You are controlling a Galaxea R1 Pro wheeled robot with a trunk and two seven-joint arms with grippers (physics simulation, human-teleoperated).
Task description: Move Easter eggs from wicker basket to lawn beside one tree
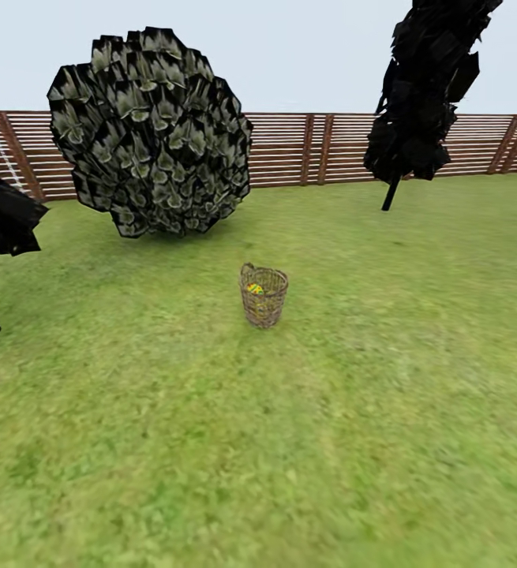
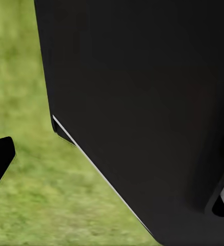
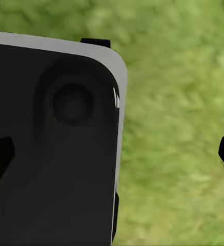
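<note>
Head view: wicker basket [image 1: 264, 297] stood upright on mottled lawn [image 1: 290, 442], open woven twigs, yellow egg [image 1: 255, 289] glimpsed inside (gripper states cannot be told)

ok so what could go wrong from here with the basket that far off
1. The wicker basket stands narrow and upright on the lawn; it may tip if the base rolls in too close or a reach knocks its rim.
2. The eggs show as one small patch of colour inside, so counting them from here is unreliable and one could be left behind.
3. The round bush and the dark narrow tree stand beyond the basket; either could be mistaken for the intended tree.
</note>
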